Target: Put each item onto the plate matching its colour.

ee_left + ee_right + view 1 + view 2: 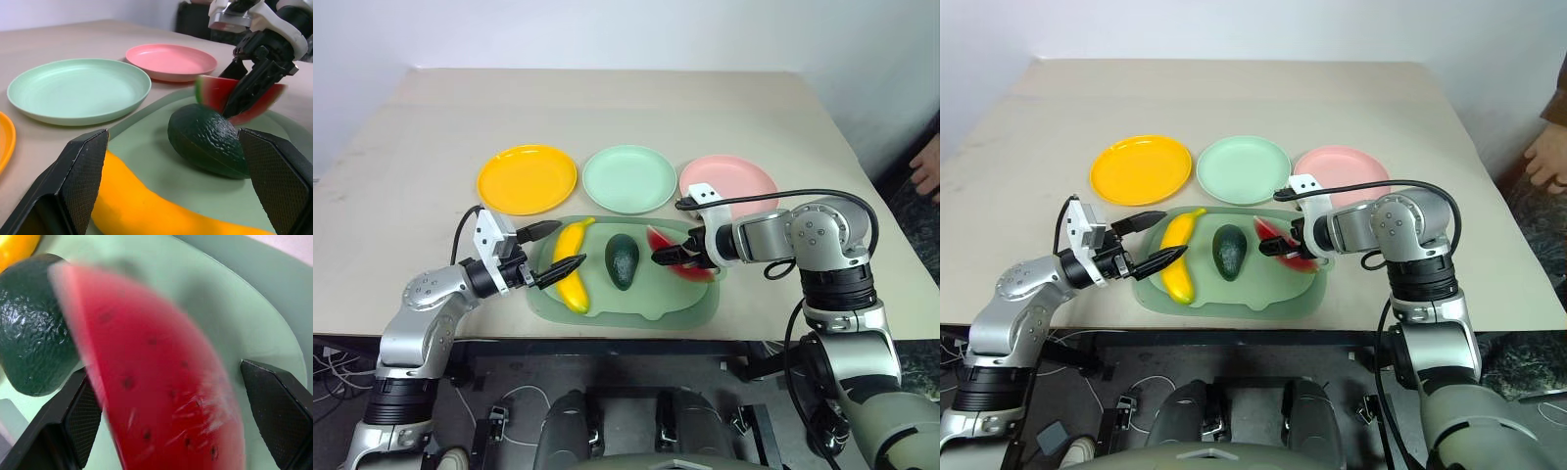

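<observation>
The yellow banana (573,276), the dark green avocado (623,261) and the red watermelon wedge (156,382) lie side by side on a pale green tray (636,305). Beyond the tray stand three round plates in a row: yellow-orange (527,179), mint green (628,178) and pink (728,180). My left gripper (566,246) is open at the tray's left edge, both fingers coming in from the left of the banana. My right gripper (672,258) is open and tilted down over the wedge, which sits between its two fingers and is partly hidden by them.
The tray lies close to the table's near edge (607,338). A person's hand (927,168) shows past the table's right side. Bare tabletop (607,103) stretches beyond the plates.
</observation>
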Robot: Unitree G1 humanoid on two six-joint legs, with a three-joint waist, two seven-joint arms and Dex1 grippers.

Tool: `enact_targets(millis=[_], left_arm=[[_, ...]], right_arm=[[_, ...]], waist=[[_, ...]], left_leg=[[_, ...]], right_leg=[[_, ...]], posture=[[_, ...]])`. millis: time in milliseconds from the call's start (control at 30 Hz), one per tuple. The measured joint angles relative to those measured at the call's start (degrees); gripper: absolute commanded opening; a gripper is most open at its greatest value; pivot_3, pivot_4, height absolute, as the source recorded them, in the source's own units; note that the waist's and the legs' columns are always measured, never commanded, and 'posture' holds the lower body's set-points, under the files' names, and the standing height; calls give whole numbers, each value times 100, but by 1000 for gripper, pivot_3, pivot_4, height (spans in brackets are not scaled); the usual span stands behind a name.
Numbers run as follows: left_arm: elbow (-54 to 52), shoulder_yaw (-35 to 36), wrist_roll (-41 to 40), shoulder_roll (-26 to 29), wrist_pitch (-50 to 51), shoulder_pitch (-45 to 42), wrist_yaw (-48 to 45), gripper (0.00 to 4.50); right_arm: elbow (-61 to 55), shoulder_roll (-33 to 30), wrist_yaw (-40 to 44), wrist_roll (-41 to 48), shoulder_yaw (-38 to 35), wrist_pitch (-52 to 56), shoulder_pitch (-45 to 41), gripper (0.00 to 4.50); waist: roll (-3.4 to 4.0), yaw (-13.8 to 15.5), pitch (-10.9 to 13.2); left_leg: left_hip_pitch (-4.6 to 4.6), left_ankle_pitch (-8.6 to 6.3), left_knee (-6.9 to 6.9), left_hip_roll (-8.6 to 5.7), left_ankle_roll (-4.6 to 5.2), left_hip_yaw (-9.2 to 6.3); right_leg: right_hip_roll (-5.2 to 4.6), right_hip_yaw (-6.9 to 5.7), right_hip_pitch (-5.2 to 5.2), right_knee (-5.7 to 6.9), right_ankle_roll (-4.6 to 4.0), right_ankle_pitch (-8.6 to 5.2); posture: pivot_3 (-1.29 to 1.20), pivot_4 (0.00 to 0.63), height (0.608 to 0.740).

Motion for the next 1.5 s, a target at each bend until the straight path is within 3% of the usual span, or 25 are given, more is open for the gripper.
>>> enact_targets(millis=[133,267,300,700,900,1100,1233,1367,1500], left_arm=[[28,-7,9,-26,-5,-15,-1,4500],[30,-7,11,-35,-12,-26,0,4500],[30,-8,11,-35,-14,-26,0,4500],[127,-3,14,-20,-14,-106,1,4500],[129,13,13,9,-11,-129,10,4500],[123,20,16,18,-13,-138,38,4500],[95,30,19,25,-15,-88,68,4500],[-25,27,19,21,-14,30,158,4500],[-121,38,18,40,-13,169,225,4500]], right_arm=[[-85,-165,-280,195,338,-47,-42,3743],[-286,-458,-336,311,702,-78,-41,2578],[-331,-511,-325,317,775,-89,-41,2477],[-584,-596,161,241,926,15,-116,2477],[299,-774,638,-523,440,-534,-1203,2477],[2585,-872,1707,-2306,1357,-2669,-1882,2477],[4537,-365,2014,-3278,1431,-4316,-2346,2477],[6039,-5,2009,-3906,1353,-5237,-2657,2477],[6687,158,2094,-4248,1189,-5625,-2702,3752]], waist=[[0,4,-1],[-1,5,-2],[-1,5,-2],[0,0,-1],[4,7,1],[5,-23,2],[7,-116,4],[8,-146,4],[13,-149,7]], left_leg=[[0,0,0,0,0,-1],[1,0,-1,1,0,-2],[1,0,-1,1,0,-2],[-5,0,-2,2,0,-1],[-9,0,-4,1,0,4],[-10,0,-8,1,-1,13],[-15,3,-8,2,-4,20],[-18,4,-8,2,-6,21],[-16,4,-7,2,-6,20]], right_leg=[[0,0,1,-1,0,0],[-1,0,1,-2,0,0],[-1,0,1,-2,0,0],[0,0,-6,-3,0,0],[1,1,-12,-6,0,0],[2,3,-17,-6,1,-1],[3,4,-24,-2,1,-1],[4,4,-25,-2,2,-1],[4,7,-25,0,2,-1]], posture=[[0,150,695],[0,150,695],[0,150,695],[0,150,695],[0,150,695],[0,150,695],[0,150,695],[0,150,695],[0,150,695]])
